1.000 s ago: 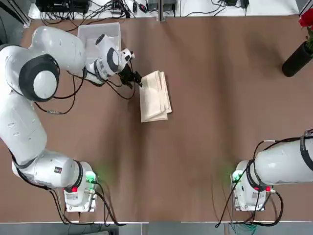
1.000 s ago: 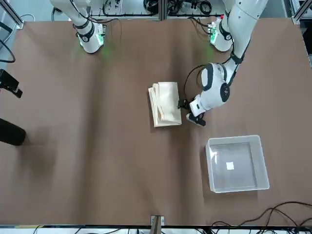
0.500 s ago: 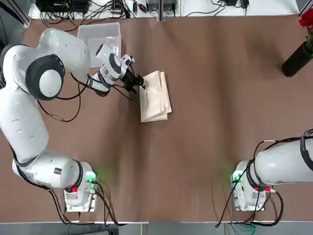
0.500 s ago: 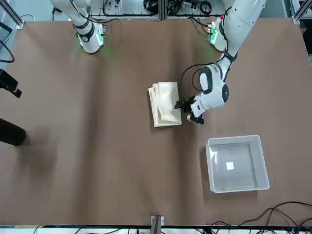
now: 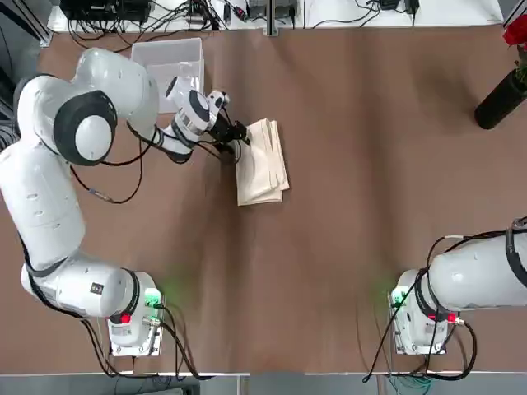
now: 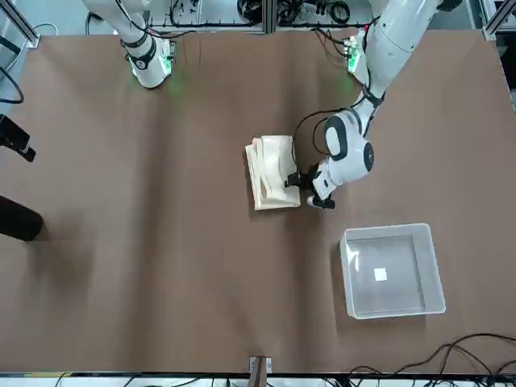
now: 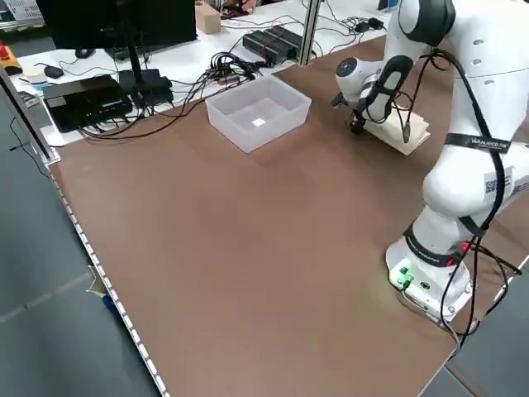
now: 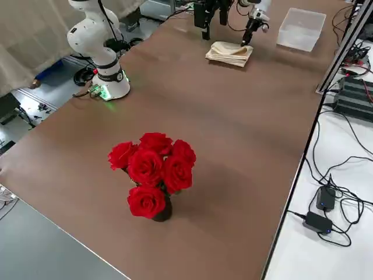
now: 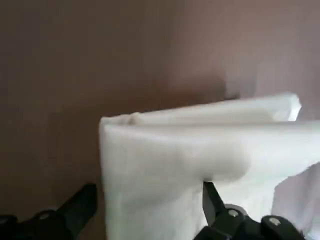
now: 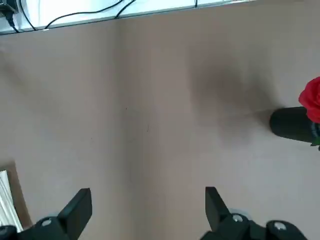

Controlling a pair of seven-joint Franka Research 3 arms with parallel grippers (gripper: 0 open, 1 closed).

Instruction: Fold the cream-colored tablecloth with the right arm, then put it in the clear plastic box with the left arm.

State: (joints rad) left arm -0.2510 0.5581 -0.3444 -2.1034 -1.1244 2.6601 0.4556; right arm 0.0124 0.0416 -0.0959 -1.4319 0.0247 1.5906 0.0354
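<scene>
In the top view, the left gripper (image 5: pixel 235 138) is reaching over the edge of the folded cream tablecloth (image 5: pixel 262 164), which is lying on the tabletop (image 5: pixel 346 214). The clear box (image 5: pixel 169 70) is sitting near the tabletop's far edge. In the front view, the box is standing apart from the cloth. In the left wrist view, the left fingers are standing spread, one over the cloth. In the right wrist view, the right gripper (image 10: pixel 149 212) is hovering over the tabletop between the cloth and the flower vase, fingers spread.

Legible texts, brands, numbers or signs: none. White label on clear plastic box (image 6: pixel 393 272): unreadable.
</scene>
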